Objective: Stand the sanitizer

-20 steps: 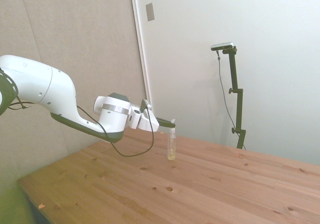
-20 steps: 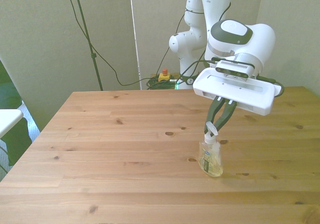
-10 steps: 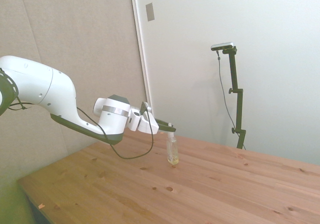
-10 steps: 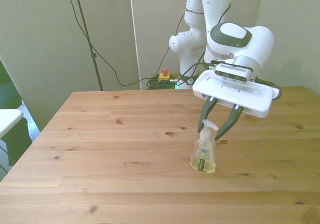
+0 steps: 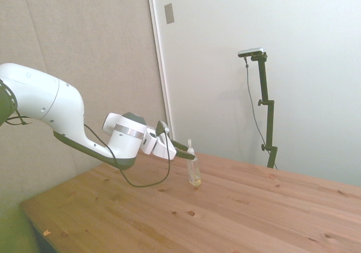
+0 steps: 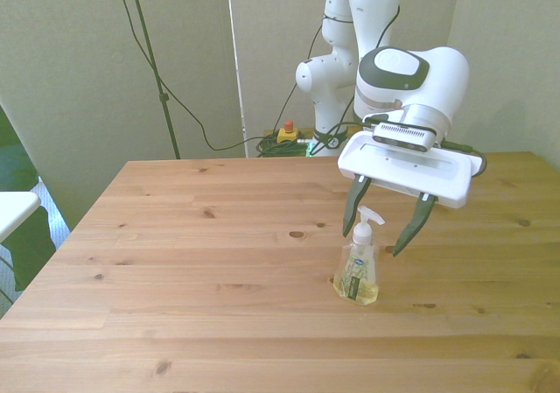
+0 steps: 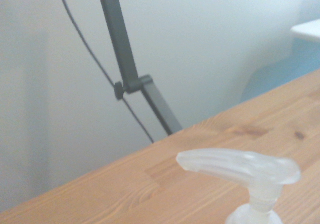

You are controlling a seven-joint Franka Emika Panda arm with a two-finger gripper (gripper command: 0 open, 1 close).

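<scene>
table (image 6: pixel 175 262): you are seeing it filling the front view's lower half | gripper (image 6: pixel 380 233): hanging right of centre, fingers spread wide, gripping nothing | sanitizer (image 6: pixel 358 270): standing upright on the wood between the fingers, touching neither, pump nozzle (image 7: pixel 240 165) pointing toward the front view's right

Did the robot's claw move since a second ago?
Yes. The gripper opened and let go of the sanitizer, which stands on the table. It also moved down a little.
</scene>
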